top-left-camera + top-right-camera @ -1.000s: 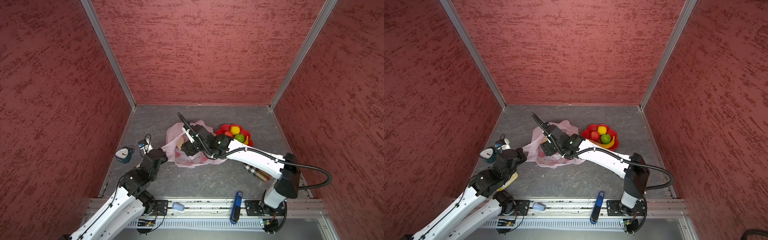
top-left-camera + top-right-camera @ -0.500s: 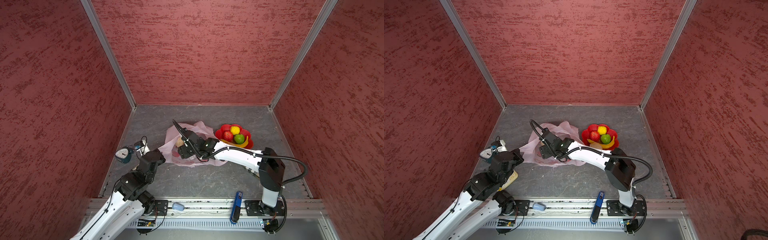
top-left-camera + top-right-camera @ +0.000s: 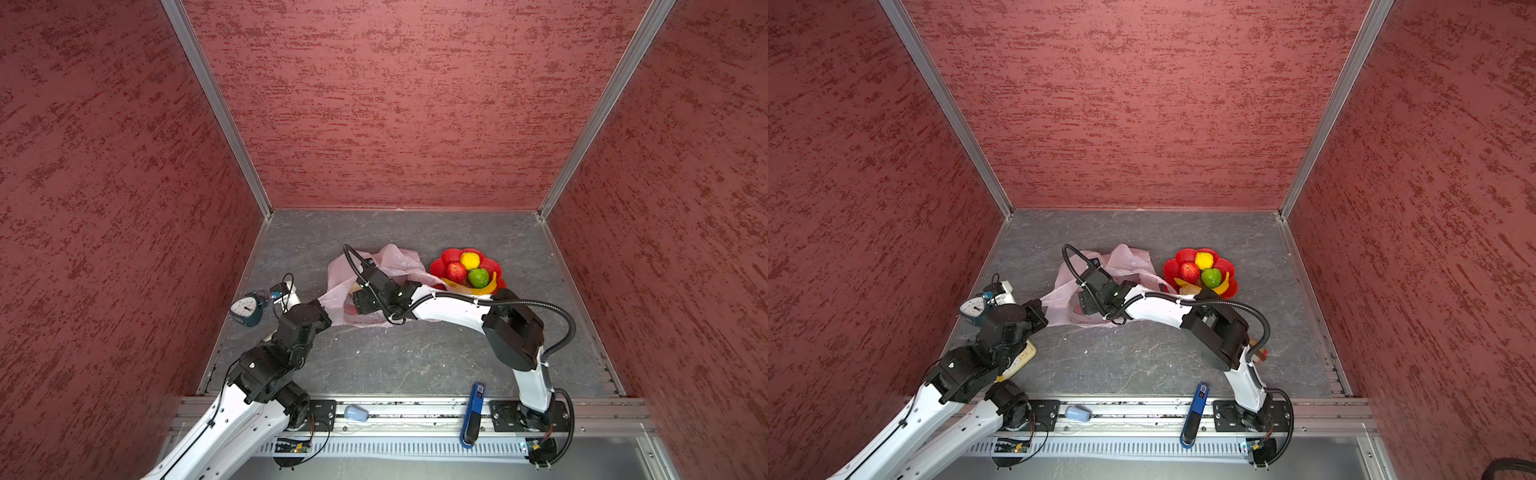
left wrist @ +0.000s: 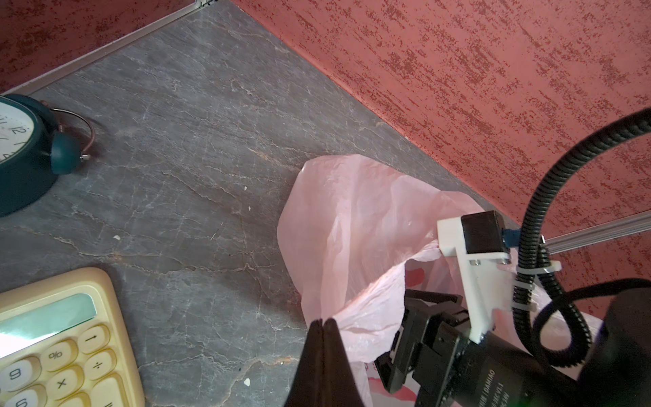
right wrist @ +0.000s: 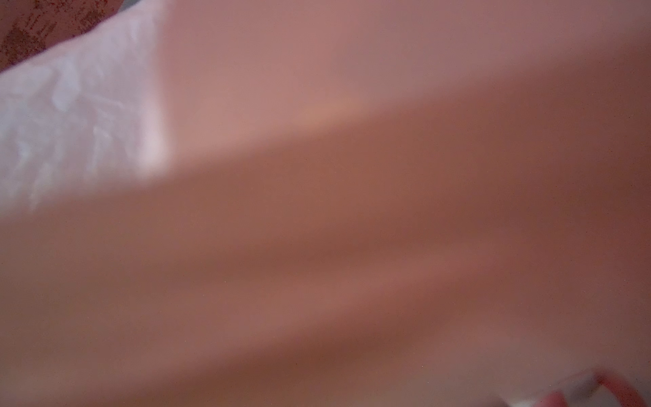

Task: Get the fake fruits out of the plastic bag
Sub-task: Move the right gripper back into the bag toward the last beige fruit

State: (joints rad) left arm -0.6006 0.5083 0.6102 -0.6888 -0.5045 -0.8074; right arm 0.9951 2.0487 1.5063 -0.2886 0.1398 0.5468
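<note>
At mid-worktop, a little toward the left edge: the plastic bag [image 3: 395, 262], pale pink, translucent and crumpled. Lies on the grey worktop [image 3: 415, 353] with red print showing through its near side.

At the bag's left end, the left fingers [image 4: 323, 352]: pressed fully together, no gap, clamped on a stretched-out corner of film. Holds that corner taut toward the left edge in both top views.

Across the middle, the right fingers [image 3: 362, 301]: deep in the bag's mouth, tips buried under film. Well apart, though not fully. Cannot tell whether closed on anything. Shows nothing but blurred pink film against the lens in the right wrist view.

Just beside the bag, on the side toward the right edge and nearer the far edge than the near one: a red flower-shaped dish [image 3: 437, 266]. Holds four of the fake fruits [image 3: 1190, 272]: red apple [image 3: 456, 272], yellow round fruit [image 3: 470, 260], green round fruit [image 3: 478, 277], and a banana [image 3: 471, 288] curved along the dish's near rim, partly under the right arm. Cannot make out any fruit inside the bag.

By the left edge: a dark teal alarm clock [image 3: 246, 309]. Nearer the near-left corner, under the left arm: a cream calculator [image 4: 53, 352], lying flat.
</note>
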